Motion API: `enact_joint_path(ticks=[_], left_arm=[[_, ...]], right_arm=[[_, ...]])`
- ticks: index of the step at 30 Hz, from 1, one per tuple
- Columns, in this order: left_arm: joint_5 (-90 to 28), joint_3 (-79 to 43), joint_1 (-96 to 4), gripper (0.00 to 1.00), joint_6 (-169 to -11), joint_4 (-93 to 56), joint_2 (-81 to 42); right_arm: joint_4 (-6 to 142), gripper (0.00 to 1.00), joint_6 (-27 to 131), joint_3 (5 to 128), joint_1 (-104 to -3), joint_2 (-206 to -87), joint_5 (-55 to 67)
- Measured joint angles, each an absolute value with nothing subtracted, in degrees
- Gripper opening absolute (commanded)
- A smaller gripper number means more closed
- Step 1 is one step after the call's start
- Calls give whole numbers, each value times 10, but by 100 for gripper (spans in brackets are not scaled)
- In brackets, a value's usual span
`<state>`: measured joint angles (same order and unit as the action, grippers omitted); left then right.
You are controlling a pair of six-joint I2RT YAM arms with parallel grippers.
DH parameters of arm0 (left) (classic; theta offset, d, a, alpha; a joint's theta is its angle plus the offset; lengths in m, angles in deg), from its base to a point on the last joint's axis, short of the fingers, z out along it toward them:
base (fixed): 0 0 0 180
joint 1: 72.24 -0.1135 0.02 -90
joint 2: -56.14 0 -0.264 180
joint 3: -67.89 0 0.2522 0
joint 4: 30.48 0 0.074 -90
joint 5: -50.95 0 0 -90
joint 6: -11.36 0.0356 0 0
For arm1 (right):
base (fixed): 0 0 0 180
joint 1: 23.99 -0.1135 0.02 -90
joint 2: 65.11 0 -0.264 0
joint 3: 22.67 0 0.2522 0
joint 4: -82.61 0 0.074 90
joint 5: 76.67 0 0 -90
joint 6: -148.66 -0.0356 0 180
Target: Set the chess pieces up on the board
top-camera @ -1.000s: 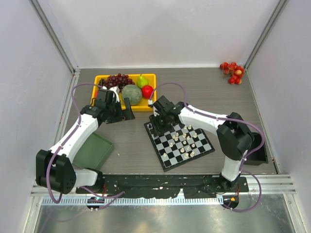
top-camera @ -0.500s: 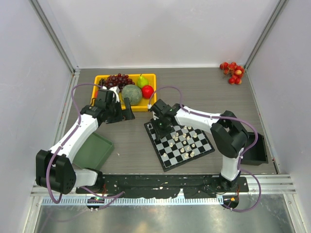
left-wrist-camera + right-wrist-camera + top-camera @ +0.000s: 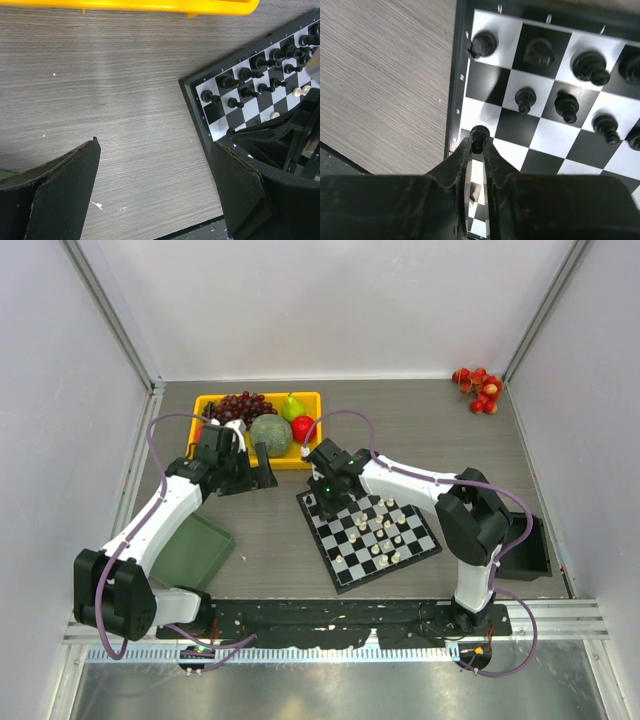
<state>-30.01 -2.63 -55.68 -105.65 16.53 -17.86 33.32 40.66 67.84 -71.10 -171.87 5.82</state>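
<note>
The board (image 3: pixel 345 565) lies at an angle in the middle of the table, with black pieces (image 3: pixel 345 502) along its far side and cream pieces (image 3: pixel 386 540) scattered in its middle. My right gripper (image 3: pixel 322 496) is over the board's far left corner. In the right wrist view it (image 3: pixel 478 145) is shut on a black pawn (image 3: pixel 479 133) at the board's left edge (image 3: pixel 456 107), next to other black pieces (image 3: pixel 525 98). My left gripper (image 3: pixel 262 472) is open and empty over bare table left of the board (image 3: pixel 210 117).
A yellow tray (image 3: pixel 205 403) with grapes, a green melon, a pear and a red apple stands behind the board. A green tray (image 3: pixel 195 550) lies at the left. Red fruits (image 3: pixel 477 388) lie at the back right. A black box (image 3: pixel 530 558) sits at the right.
My right gripper has shifted a little to the left, to the board's far left corner. The left arm has not moved.
</note>
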Motion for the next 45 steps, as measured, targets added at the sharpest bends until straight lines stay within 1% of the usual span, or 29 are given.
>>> enact_joint_path(ticks=[8, 16, 21, 27, 32, 37, 41, 45], left_arm=[[-301, -26, -557, 99, -1056, 165, -178], [-301, -26, -557, 99, -1056, 165, -178], [-301, -26, -557, 99, -1056, 165, -178], [-301, -26, -557, 99, -1056, 165, -178], [-301, -26, -557, 99, -1056, 165, -178], [-301, -26, -557, 99, -1056, 165, -178], [-301, -26, -557, 99, -1056, 165, -178], [-300, -26, -557, 99, -1056, 165, -178]], right_arm=[[350, 16, 405, 724, -711, -1732, 75], [356, 16, 404, 731, -711, -1774, 83], [363, 17, 403, 735, -711, -1775, 83], [367, 23, 403, 737, -711, -1780, 81], [366, 34, 403, 739, -711, -1782, 80], [364, 43, 406, 742, -711, -1777, 76], [355, 47, 411, 741, -710, -1738, 80], [355, 49, 416, 716, -700, -1650, 102]])
